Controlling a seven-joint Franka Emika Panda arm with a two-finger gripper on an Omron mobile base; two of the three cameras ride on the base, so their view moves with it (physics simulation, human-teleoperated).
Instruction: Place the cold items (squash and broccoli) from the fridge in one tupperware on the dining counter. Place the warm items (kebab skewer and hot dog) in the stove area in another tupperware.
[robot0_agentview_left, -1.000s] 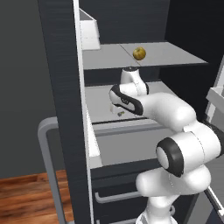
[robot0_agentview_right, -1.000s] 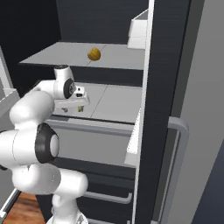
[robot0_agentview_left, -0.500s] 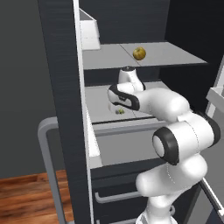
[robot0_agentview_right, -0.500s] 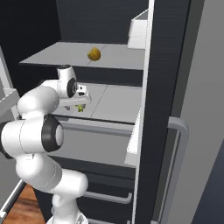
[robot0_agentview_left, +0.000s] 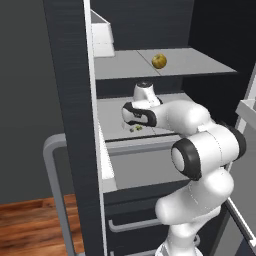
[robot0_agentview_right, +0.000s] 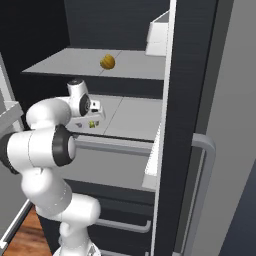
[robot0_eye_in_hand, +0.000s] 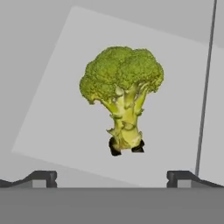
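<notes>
Hand view: wide-open, empty end effector (robot0_eye_in_hand: 112, 177) just short of broccoli (robot0_eye_in_hand: 122, 94), stem end nearest, centred between tips.

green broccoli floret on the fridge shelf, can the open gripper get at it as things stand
Probably yes. The green broccoli floret lies alone on the pale grey fridge shelf, centred between the spread fingertips of the gripper, which hovers right above it with nothing in between.

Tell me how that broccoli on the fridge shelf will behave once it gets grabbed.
The broccoli looks rigid, so it probably keeps its shape. The wide bumpy crown over a narrow stalk suggests it is top-heavy and may pivot if pinched low. The open end effector would likely hold better across the stalk than the crumbly florets.
</notes>
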